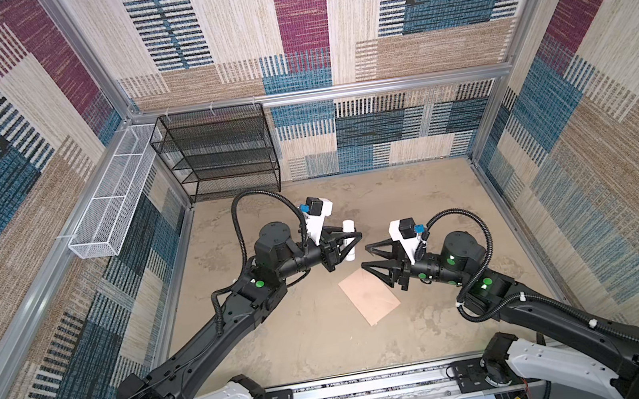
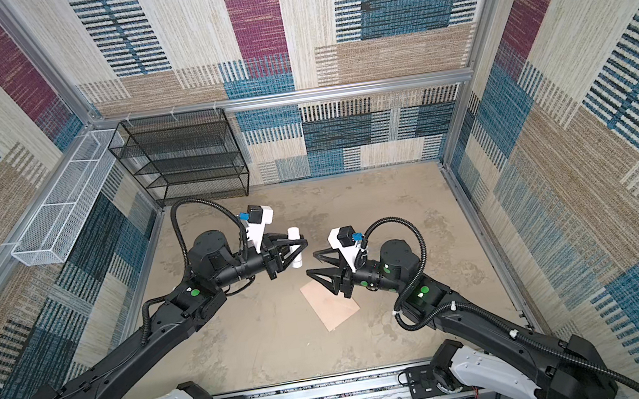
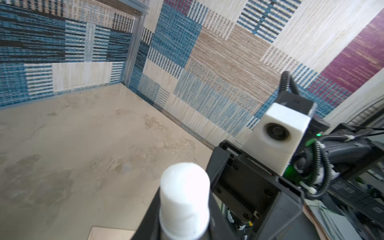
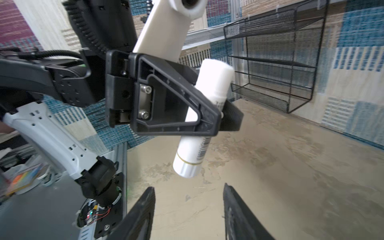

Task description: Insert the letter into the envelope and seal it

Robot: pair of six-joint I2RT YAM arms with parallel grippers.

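Note:
The peach envelope [image 1: 371,300] [image 2: 329,306] lies flat on the tan table near the middle, its flap not showing; one corner of it shows in the left wrist view [image 3: 108,233]. The letter is out of view. My left gripper [image 1: 352,240] [image 2: 301,247] hovers above the table behind the envelope, shut on a small white tube [image 1: 349,226] [image 3: 184,199] [image 4: 212,83] that stands crosswise between its fingers. Facing it a short way off is my right gripper [image 1: 364,256] [image 2: 311,263] [image 4: 188,187], open and empty above the envelope's far corner.
A black mesh shelf [image 1: 219,155] stands at the back left against the wall. A white mesh basket [image 1: 113,202] hangs on the left wall rail. Patterned walls enclose the table on three sides, and the arms' mounting rail [image 1: 376,386] runs along the front.

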